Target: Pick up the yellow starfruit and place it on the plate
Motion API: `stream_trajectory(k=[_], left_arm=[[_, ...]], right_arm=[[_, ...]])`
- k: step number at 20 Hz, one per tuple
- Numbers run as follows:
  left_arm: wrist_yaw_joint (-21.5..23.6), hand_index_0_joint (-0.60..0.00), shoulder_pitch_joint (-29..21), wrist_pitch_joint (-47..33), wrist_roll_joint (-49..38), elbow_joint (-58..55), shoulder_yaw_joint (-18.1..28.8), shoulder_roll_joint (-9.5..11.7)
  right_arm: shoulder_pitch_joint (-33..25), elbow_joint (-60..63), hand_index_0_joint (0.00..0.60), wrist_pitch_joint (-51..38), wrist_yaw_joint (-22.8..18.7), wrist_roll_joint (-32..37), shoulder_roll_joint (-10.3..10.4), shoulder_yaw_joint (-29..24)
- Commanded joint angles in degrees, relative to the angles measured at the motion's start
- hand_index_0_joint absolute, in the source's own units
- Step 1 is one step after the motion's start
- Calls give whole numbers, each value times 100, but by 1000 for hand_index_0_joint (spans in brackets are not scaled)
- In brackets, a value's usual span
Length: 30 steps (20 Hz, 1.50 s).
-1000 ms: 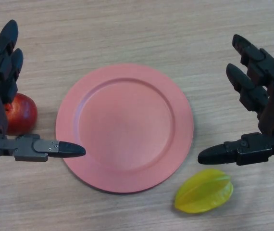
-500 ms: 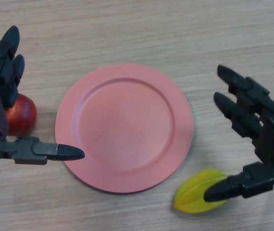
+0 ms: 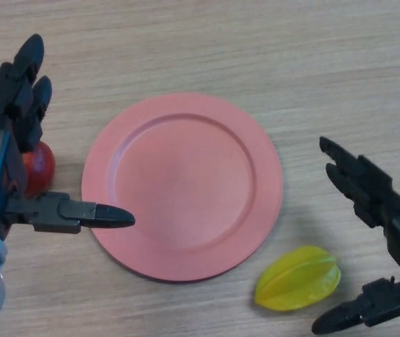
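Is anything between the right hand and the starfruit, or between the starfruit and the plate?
Nothing visible. The open right hand flanks the starfruit, with only bare table between them, and bare table lies between the starfruit and the plate.

A red apple [image 3: 40, 167] lies on the surface [image 3: 207, 42] partly hidden behind the left hand [image 3: 3, 168], below its straight fingers and above its thumb. The surface is light wood with fine grain, reaching past both hands on every side.
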Motion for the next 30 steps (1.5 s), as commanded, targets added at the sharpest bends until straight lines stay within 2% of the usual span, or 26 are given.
stream_trajectory(k=[1, 3, 5, 9, 14, 15, 16, 17, 18, 19, 20, 26, 28, 30], left_arm=[[178, 0, -122, -585, -70, -192, 173, 158], [185, 0, -149, -503, -52, -221, 115, 160], [137, 0, -176, -442, -20, -299, 75, 164], [157, 0, -250, -401, 133, -253, -113, 122], [165, 0, -497, -314, 152, -72, -292, 92], [183, 0, -540, -344, 146, -33, -318, 91], [196, 0, -554, -366, 145, -20, -322, 89], [227, 0, -581, -416, 140, 9, -331, 84], [249, 0, -602, -453, 129, 39, -336, 84], [276, 0, -642, -504, 90, 101, -333, 89], [279, 0, -661, -501, 53, 122, -319, 99], [326, 0, -587, -564, 8, 123, -274, 94], [364, 0, -507, -588, -13, 62, -270, 81], [359, 0, -439, -614, -36, -5, -247, 76]], right_arm=[[3, 130, 0, -1190, -360, -204, -50, -106], [-98, 625, 0, -1852, -733, -654, -97, -106], [-57, 777, 0, -1938, -892, -684, -67, -19], [10, 1149, 0, -2139, -1101, -644, -73, 105], [146, 1226, 0, -1824, -1124, -426, -30, 260], [160, 1234, 49, -1791, -1121, -409, -29, 289], [159, 1251, 150, -1788, -1124, -411, -31, 300], [153, 1299, 300, -1779, -1132, -412, -35, 327], [139, 1362, 400, -1784, -1145, -421, -42, 356], [104, 1511, 550, -1838, -1178, -496, -69, 410], [61, 1607, 600, -1914, -1216, -588, -88, 430], [14, 1316, 600, -1795, -1170, -434, -84, 361], [25, 1003, 600, -1491, -929, -367, -105, 327], [-75, 897, 600, -1613, -644, -212, -163, 169]])
